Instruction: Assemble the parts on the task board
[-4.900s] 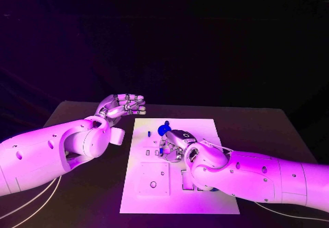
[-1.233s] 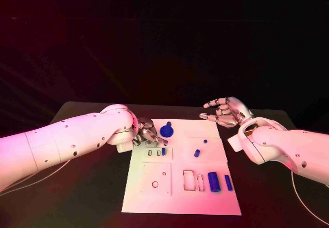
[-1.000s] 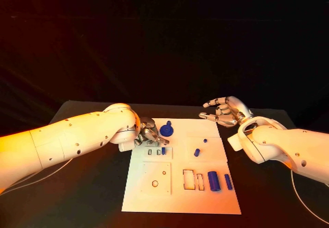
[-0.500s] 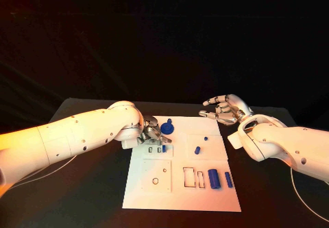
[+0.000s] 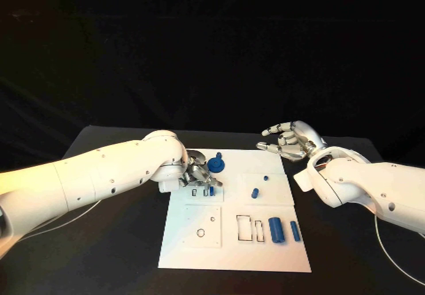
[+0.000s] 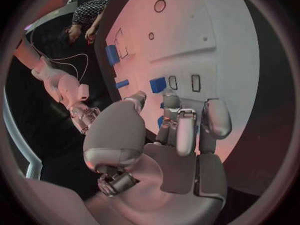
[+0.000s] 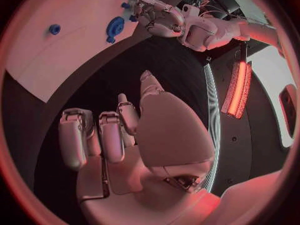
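Note:
The white task board point(image 5: 234, 255) lies mid-table. My left hand point(image 5: 196, 173) is down on its far left corner, fingertips just above a small blue piece in a slot. In the left wrist view the left hand point(image 6: 181, 130) curls over a bit of blue point(image 6: 161, 120); whether it grips it is unclear. Beside the slot lies a round blue part. My right hand point(image 5: 288, 141) hovers beyond the board's far right corner, fingers apart and holding nothing; the right wrist view confirms the right hand point(image 7: 119, 135) holds nothing.
Two small blue pegs point(image 5: 266, 179) point(image 5: 254, 193) stand on the board's right half. A large blue cylinder point(image 5: 277, 230) and a thinner blue bar point(image 5: 294, 231) lie near the right edge, beside rectangular cut-outs point(image 5: 244, 228). Black table point(image 5: 106, 246) surrounds the board.
My left hand has moved right and down, to just above the small blue piece. The right hand has risen and moved off the board.

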### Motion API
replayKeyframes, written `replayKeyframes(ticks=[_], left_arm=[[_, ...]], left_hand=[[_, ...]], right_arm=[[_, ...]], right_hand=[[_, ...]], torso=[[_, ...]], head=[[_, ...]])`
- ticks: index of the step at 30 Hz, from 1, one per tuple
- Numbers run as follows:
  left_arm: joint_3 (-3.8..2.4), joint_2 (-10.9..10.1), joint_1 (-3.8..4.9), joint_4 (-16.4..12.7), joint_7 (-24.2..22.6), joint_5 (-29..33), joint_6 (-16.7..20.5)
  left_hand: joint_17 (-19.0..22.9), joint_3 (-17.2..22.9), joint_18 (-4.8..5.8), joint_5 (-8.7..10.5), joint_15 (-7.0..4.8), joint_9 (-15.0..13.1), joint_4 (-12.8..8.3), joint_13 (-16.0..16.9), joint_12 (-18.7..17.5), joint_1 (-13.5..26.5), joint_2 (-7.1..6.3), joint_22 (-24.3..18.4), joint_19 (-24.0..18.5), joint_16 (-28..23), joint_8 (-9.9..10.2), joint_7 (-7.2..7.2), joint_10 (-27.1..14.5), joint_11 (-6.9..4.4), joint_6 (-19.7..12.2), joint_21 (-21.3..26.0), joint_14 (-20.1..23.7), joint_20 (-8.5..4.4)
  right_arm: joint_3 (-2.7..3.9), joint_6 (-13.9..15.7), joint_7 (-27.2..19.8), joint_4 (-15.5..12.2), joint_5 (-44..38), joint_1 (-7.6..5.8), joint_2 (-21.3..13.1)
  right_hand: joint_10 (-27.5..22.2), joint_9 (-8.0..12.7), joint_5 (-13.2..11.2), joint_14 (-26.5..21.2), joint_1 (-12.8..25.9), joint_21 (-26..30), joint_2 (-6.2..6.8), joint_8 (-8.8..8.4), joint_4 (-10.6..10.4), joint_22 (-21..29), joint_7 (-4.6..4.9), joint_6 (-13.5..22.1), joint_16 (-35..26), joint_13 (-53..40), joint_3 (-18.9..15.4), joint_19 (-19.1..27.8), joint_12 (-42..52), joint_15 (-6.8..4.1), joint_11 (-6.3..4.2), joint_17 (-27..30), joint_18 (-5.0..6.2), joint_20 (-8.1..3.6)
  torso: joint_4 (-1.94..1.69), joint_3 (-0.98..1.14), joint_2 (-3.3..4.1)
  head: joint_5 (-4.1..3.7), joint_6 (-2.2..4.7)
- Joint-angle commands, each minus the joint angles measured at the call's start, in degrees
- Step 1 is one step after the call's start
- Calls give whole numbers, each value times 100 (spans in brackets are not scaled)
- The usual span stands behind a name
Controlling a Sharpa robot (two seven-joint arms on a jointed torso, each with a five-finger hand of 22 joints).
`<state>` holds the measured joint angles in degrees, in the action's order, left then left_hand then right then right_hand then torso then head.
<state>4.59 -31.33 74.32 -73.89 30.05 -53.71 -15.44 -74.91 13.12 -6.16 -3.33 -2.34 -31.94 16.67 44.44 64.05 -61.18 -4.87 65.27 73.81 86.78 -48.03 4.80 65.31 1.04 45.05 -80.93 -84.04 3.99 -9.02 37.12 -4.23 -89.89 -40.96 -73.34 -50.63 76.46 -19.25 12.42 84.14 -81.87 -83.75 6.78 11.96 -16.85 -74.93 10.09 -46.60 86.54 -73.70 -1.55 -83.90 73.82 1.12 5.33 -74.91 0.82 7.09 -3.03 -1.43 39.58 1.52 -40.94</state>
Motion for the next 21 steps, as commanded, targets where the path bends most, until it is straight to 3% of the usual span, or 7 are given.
replayKeyframes(ticks=[1,21], left_arm=[[5,28,4,3,-3,100,-166],[20,22,-3,-33,14,174,-296]], left_hand=[[-803,-5,118,15,4,-10,-12,-7,-19,-63,14,4,30,5,17,14,-33,-7,-34,-16,-329,-4],[-821,305,117,11,3,-149,-31,0,-16,-610,180,30,19,14,111,6,-59,-14,-29,-29,-329,9]], right_arm=[[2,-103,-8,0,-24,0,6],[-2,-93,87,64,-54,0,44]], right_hand=[[-6,-4,-35,378,61,36,-8,43,14,-1278,-2,12,-29,8,-30,-313,-2,-34,-20,-625,68,-36],[-8,-5,10,378,35,39,-69,58,27,-1278,-5,13,-31,17,-3,-313,-3,-37,-24,-623,69,-38]], torso=[[1,2,-1],[-1,0,-8]], head=[[-2,-8],[0,-26]])
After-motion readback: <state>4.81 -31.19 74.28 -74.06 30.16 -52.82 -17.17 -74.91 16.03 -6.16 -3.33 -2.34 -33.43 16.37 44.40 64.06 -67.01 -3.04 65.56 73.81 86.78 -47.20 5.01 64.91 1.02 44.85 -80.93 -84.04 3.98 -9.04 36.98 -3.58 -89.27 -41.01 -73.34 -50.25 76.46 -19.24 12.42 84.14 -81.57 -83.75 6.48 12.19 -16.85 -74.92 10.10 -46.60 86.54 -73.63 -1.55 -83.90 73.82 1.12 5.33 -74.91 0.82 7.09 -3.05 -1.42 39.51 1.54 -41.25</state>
